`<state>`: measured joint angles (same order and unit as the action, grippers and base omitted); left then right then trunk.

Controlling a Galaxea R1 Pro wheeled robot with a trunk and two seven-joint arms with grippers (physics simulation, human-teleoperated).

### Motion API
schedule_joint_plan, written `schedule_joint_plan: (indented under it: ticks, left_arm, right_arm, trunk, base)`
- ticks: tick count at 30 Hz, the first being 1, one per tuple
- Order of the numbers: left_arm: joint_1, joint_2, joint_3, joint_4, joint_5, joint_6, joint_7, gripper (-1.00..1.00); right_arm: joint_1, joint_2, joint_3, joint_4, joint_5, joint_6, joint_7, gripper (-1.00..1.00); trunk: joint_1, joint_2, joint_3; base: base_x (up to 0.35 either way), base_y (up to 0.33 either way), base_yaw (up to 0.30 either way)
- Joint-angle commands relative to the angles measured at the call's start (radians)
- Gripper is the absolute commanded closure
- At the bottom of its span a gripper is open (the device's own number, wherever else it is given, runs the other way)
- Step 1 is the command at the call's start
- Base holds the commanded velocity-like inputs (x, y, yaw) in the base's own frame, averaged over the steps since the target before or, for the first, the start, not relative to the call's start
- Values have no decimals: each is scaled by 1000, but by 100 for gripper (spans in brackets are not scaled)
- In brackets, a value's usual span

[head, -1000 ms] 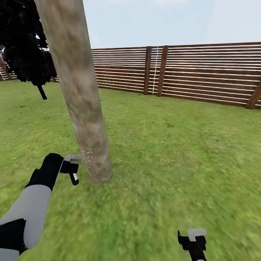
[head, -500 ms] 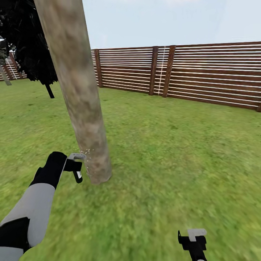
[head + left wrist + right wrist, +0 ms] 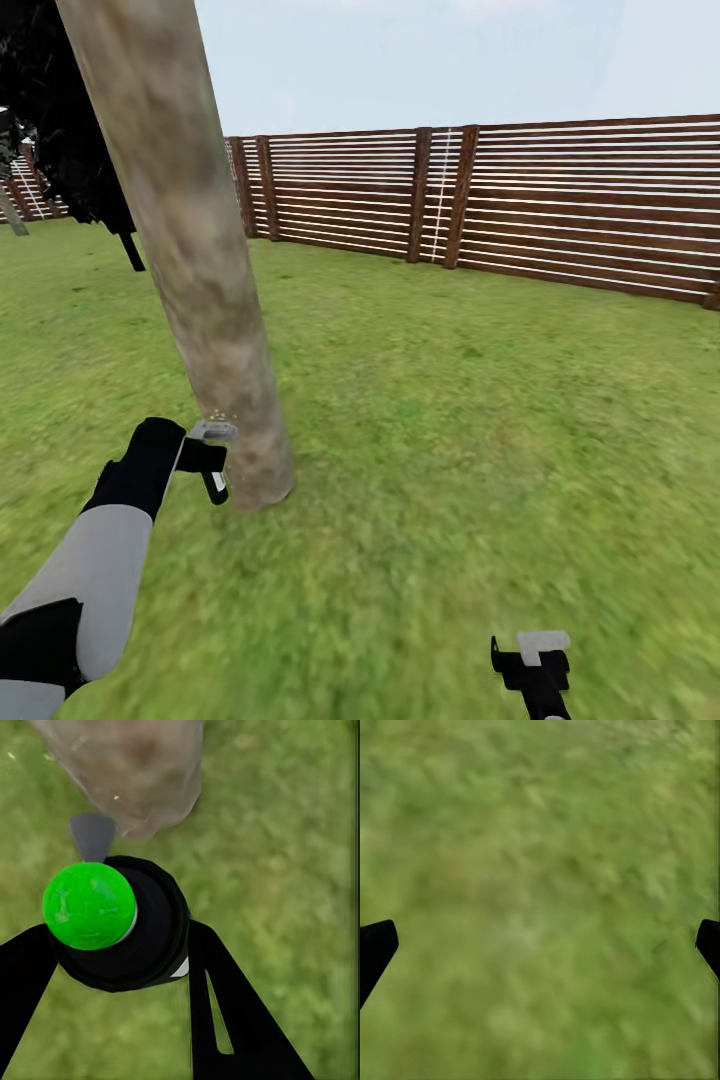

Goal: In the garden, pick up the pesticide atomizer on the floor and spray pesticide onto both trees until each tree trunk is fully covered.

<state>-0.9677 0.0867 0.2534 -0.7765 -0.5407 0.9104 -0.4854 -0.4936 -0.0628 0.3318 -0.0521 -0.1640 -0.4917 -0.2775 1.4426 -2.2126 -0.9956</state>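
Grass floor [image 3: 480,440] spreads wide and green toward a brown slatted fence [image 3: 560,205]. At the head view's left, a thick tree trunk [image 3: 190,250] of mottled grey-brown bark rises, tilted in the picture. The left gripper [image 3: 205,462] is clenched around the pesticide atomizer [image 3: 124,922], a small dark sprayer with a bright green cap, its grey nozzle [image 3: 91,834] pointing at the base of the trunk, just beside it. The right gripper [image 3: 535,665] hangs low over bare grass, its fingers spread wide and grasping nothing.
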Motion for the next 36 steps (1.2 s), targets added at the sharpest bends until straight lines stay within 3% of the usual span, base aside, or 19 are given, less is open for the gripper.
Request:
schedule_joint_plan:
  ticks: [1,8,13,18,22,24,27,29,31,33,35,36]
  left_arm:
    - [0,-1,3,-1,-10,2,-10,100]
    - [1,-1,3,-1,-11,2,-9,100]
    - [12,-6,4,0,-10,2,-9,100]
    - [15,8,3,4,-15,-1,-10,100]
    - [15,-45,3,13,-15,-1,-7,100]
    - [15,-49,3,15,-17,-1,-4,100]
    - [32,3,9,15,-16,-2,42,100]
    - [80,62,12,8,-10,-4,59,100]
    - [109,76,14,15,-8,-52,62,100]
    - [119,52,14,26,-4,-86,64,100]
    - [125,-29,14,40,-9,-100,67,100]
    - [128,-41,14,39,-10,-101,72,100]
  right_arm:
    - [0,0,9,0,-9,-2,-2,-100]
    - [0,0,9,0,-9,-2,-2,-100]
    - [0,0,9,0,-9,-2,-2,-100]
    - [0,0,9,0,-9,-2,-2,-100]
    - [0,0,9,0,-9,-2,-2,-100]
    - [0,0,9,0,-9,-2,-2,-100]
    - [0,1,9,0,-9,-2,-2,-100]
    - [0,1,9,0,-9,-2,-2,-100]
    - [0,1,9,0,-9,-2,-2,-100]
    - [0,0,9,0,-9,-2,-2,-100]
    - [0,0,9,0,-9,-2,-2,-100]
    - [0,0,9,0,-9,-2,-2,-100]
  trunk:
    - [0,0,-1]
    - [0,0,-1]
    - [0,0,1]
    - [0,0,2]
    - [0,0,2]
    - [0,0,2]
    - [0,0,2]
    - [0,0,2]
    - [0,0,2]
    - [0,0,2]
    - [0,0,2]
    - [0,0,2]
  base:
    - [242,-178,0]
    - [129,-230,6]
    - [-5,-274,239]
    - [-157,-231,202]
    - [144,-227,11]
    - [244,-181,1]
    - [286,-122,0]
    - [309,-36,0]
    - [327,-5,0]
    - [331,-18,0]
    - [219,-87,0]
    - [77,-31,0]
